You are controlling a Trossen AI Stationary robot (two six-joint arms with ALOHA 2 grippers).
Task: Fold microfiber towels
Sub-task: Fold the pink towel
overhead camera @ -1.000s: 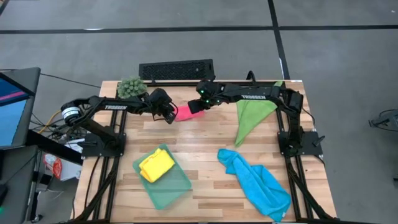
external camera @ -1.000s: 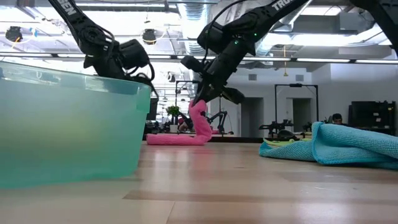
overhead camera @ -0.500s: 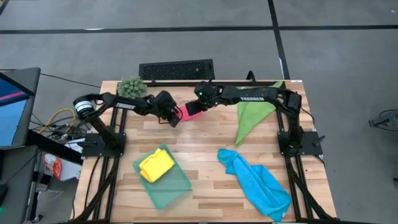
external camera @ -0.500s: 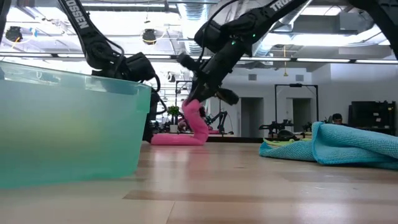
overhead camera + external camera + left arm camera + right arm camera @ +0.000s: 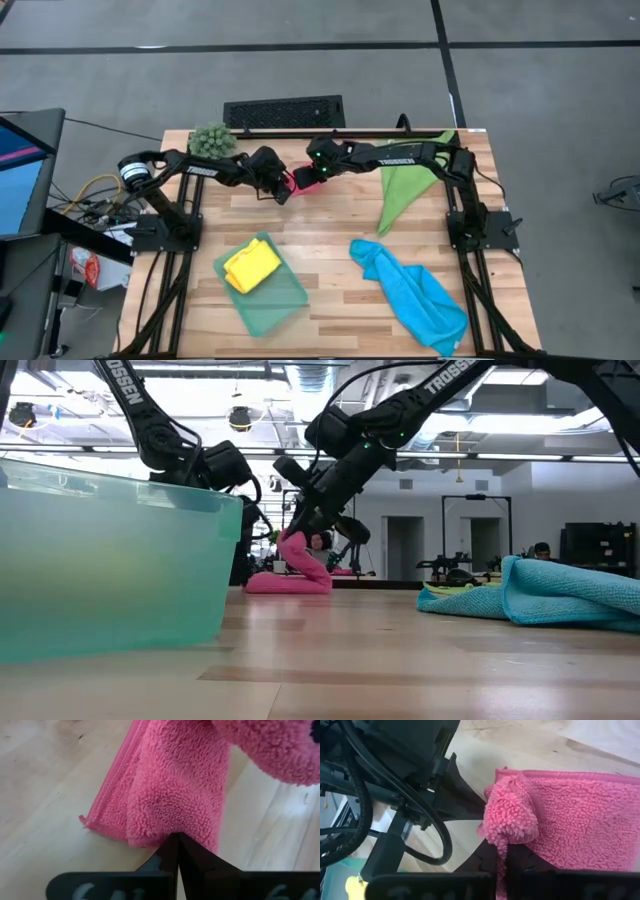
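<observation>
The pink towel (image 5: 303, 178) lies at the table's far middle, its lower part flat on the wood and one end raised and curled over (image 5: 296, 550). My right gripper (image 5: 318, 175) is shut on that raised end. My left gripper (image 5: 283, 189), shut, comes in from the left with its tips at the towel's flat part (image 5: 170, 805). The yellow towel (image 5: 252, 266) sits in the teal tray (image 5: 285, 300). The green towel (image 5: 405, 185) and the blue towel (image 5: 415, 290) lie on the right half. My left gripper sets its shut fingertips (image 5: 176, 845) against the flat part of the pink towel, beside its hemmed edge (image 5: 150, 837). It slants down from the table's left. That part of the towel stays on the wood. My right gripper pinches the towel's bunched raised end (image 5: 509, 822) between its two fingers, slanting down from the table's right. This end is lifted and arches over the part lying on the table; how many layers it has cannot be told.
A spiky green plant ball (image 5: 211, 140) stands at the far left corner, behind my left arm. A black slatted panel (image 5: 283, 112) lies beyond the far edge. The teal tray fills the near left; bare wood lies in the table's middle.
My right gripper has gone toward the table's left and down, carrying the pink towel's raised end over its flat part toward my left gripper. The towel now shows shorter, doubled over. My left gripper has sunk a little toward the towel and stays shut.
</observation>
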